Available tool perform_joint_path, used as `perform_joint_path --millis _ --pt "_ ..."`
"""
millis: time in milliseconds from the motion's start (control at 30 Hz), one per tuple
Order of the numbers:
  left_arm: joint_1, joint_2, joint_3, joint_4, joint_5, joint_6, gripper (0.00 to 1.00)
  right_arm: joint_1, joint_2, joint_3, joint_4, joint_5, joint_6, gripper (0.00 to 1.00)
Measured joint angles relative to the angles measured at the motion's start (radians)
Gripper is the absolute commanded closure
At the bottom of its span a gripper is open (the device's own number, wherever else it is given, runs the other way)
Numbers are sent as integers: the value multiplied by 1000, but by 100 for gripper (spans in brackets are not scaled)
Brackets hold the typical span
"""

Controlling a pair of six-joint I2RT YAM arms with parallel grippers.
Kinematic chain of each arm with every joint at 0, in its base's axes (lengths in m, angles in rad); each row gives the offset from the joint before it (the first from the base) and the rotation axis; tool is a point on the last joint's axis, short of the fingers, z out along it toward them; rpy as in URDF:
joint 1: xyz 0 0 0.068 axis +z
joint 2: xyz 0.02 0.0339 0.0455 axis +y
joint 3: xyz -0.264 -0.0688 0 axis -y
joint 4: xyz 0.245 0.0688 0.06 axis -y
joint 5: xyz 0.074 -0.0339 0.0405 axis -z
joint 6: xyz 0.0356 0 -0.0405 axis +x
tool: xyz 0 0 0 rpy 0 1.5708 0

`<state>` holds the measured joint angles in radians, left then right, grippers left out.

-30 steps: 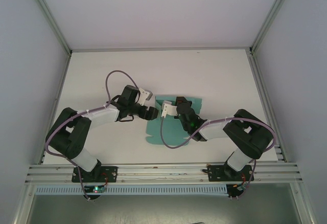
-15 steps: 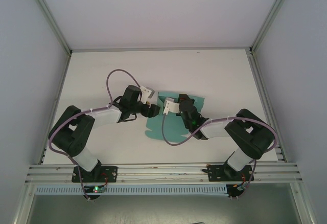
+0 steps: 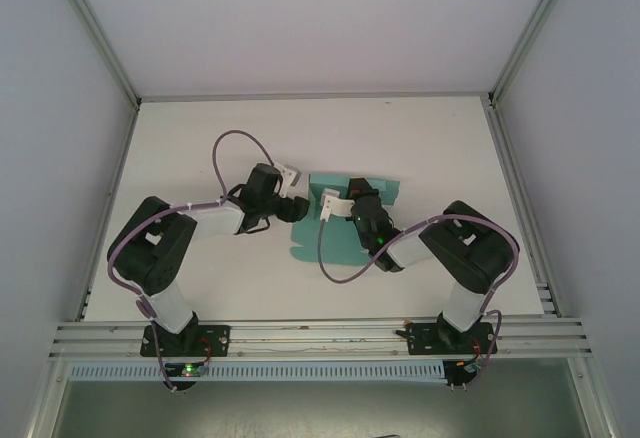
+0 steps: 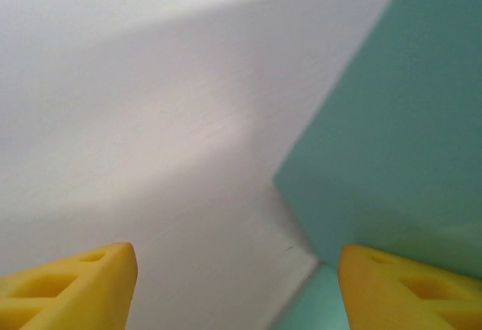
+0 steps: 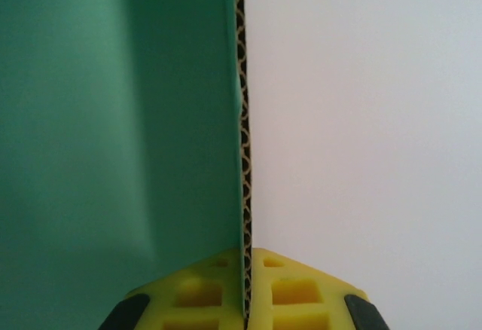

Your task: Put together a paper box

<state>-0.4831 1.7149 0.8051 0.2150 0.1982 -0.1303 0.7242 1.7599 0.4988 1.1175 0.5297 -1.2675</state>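
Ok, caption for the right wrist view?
Yellow fingers of the right gripper clamp the paper box panel edge-on, corrugated edge showing, white table beside.

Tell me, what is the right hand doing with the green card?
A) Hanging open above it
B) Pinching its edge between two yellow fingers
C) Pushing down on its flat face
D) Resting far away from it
B: in the right wrist view, the right hand has its yellow fingers clamped on either side of the corrugated edge of the paper box, with no gap between them.
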Motion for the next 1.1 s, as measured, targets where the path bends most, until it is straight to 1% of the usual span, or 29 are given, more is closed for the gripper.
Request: perform_joint_path --millis 133,400,500,633,733,833,1033,1100 --pt "0 -17 -33 -27 -38 4 28 30 20 -36 59 8 0 100" --pt "1 -44 -39 -35 -11 19 27 46 35 -50 109 29 -5 100" --pt "1 -85 -42 -43 -3 22 26 46 35 -50 110 31 -8 100" --pt "4 -189 -69 -45 7 23 19 46 34 -50 106 31 -15 100" --pt "14 -233 -91 -43 51 27 20 46 21 -48 85 30 -16 100" --pt "21 -218 -89 -43 122 43 24 46 10 -42 55 29 -15 100" --pt "21 -85 -24 -40 232 52 23 43 -18 -31 -16 24 1 100" --pt "21 -61 -5 -26 241 50 22 40 -27 -30 -35 35 10 100"
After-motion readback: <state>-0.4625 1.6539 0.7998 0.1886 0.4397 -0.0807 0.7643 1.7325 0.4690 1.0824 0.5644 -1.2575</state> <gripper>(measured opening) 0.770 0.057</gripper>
